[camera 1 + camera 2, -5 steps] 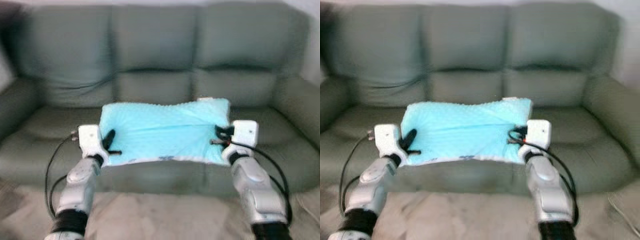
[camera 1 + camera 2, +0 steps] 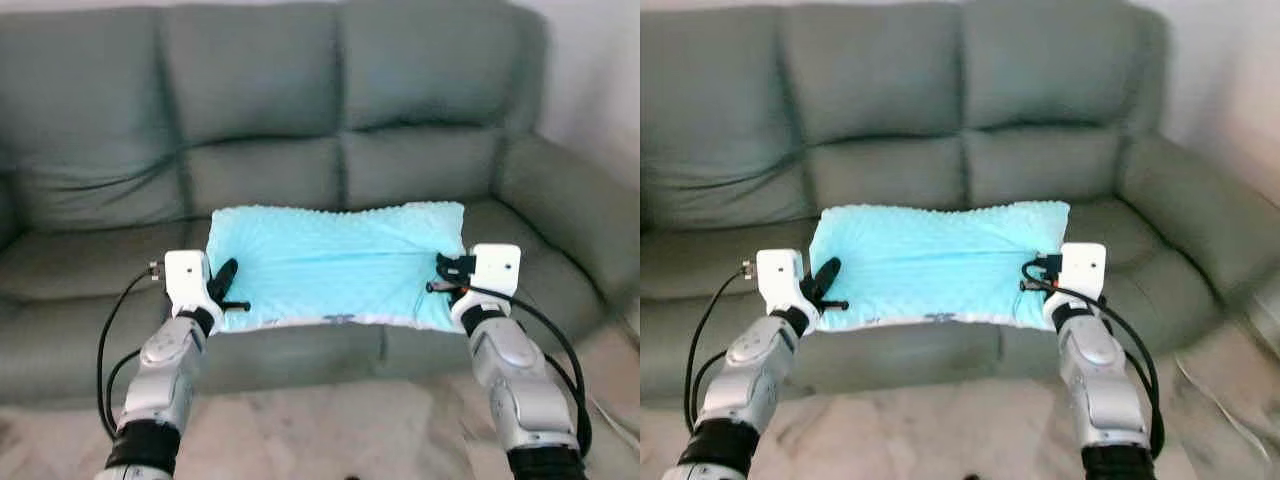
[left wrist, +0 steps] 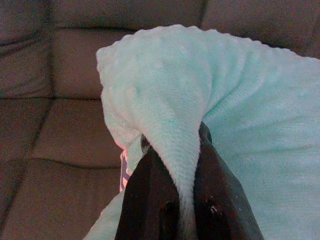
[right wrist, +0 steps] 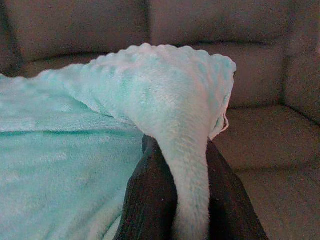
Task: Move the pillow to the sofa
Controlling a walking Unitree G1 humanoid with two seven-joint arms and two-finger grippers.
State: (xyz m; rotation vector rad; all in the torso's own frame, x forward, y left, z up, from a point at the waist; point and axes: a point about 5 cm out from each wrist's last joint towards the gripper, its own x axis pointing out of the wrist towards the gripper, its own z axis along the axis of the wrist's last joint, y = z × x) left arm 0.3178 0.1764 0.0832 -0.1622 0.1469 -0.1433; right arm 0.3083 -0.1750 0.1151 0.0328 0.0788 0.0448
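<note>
While I stand facing the grey-green sofa (image 2: 300, 120), I hold the pale turquoise pillow (image 2: 335, 265) stretched flat between my two arms, out in front of me at about 12 o'clock. My left hand (image 2: 222, 287) is clamped on the pillow's edge at roughly 9 o'clock of the pillow, and my right hand (image 2: 447, 272) is clamped on the opposite edge at about 3 o'clock. In the left wrist view a fold of the fluffy fabric (image 3: 185, 165) is squeezed between my two black fingers (image 3: 150, 200); the right wrist view shows the same kind of pinch, with a ridge of the fabric (image 4: 187, 185) pressed between the dark fingers (image 4: 150, 200) there.

The pillow hangs in front of the sofa's seat cushions (image 2: 90, 260), its far edge toward the backrest and its near edge, with a whitish trim, toward me. From the head views I cannot tell whether its underside is touching the seat or just above it. The sofa's right armrest (image 2: 575, 215) sits at about 2 o'clock, well apart from the pillow. Pale marbled floor (image 2: 330, 430) lies between my arms at 6 o'clock, and black cables (image 2: 105, 350) loop along both silver forearms.
</note>
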